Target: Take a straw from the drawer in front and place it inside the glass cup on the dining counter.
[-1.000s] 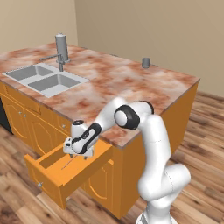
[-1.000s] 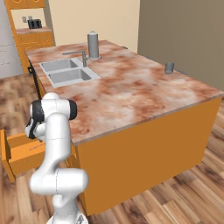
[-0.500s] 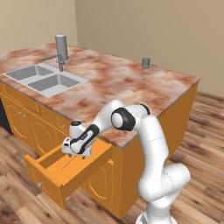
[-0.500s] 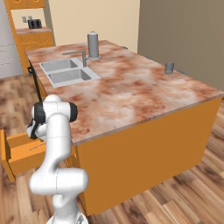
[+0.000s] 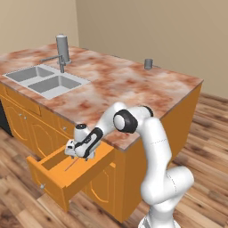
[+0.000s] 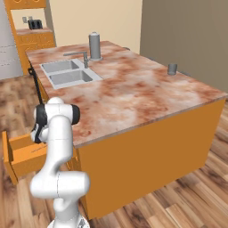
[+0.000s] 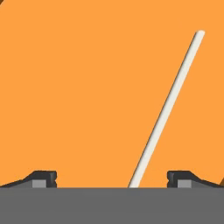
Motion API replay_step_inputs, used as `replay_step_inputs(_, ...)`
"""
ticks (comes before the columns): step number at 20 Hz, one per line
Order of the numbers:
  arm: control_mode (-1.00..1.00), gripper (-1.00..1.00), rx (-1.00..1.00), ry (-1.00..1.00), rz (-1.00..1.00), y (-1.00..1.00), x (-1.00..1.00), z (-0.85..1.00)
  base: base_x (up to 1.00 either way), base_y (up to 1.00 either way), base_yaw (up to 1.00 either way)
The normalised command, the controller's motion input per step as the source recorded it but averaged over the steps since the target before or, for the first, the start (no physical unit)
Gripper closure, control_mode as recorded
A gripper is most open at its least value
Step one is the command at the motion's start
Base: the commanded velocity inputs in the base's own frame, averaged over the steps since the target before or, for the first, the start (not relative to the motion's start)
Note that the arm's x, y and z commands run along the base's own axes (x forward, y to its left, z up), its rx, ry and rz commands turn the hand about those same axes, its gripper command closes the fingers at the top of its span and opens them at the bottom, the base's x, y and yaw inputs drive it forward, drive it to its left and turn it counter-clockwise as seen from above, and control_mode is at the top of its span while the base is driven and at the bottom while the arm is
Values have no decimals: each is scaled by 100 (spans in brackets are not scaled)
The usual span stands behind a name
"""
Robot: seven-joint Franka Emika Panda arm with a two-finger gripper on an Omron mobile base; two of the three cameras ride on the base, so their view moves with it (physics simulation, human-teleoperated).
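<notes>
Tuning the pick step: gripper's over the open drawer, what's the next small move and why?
Probably descend straight onto the straw and shut. The gripper is open, and in the hand view the straw lies on the drawer floor, its near end between the fingertips, nothing held yet.

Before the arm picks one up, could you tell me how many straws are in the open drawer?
1. A single straw lies on the drawer floor, slanting between the open gripper's fingertips in the hand view. Parts of the drawer under the hand may hide more.
</notes>
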Motion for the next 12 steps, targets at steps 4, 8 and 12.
replay_step_inputs(4,-100,-100,-4,0,0,11,12,-33,0,0,0)
replay_step_inputs(8,-100,-100,-6,0,0,5,0,-51,0,0,0)
replay_step_inputs(12,-100,-100,-9,0,0,2,0,-56,0,0,0)
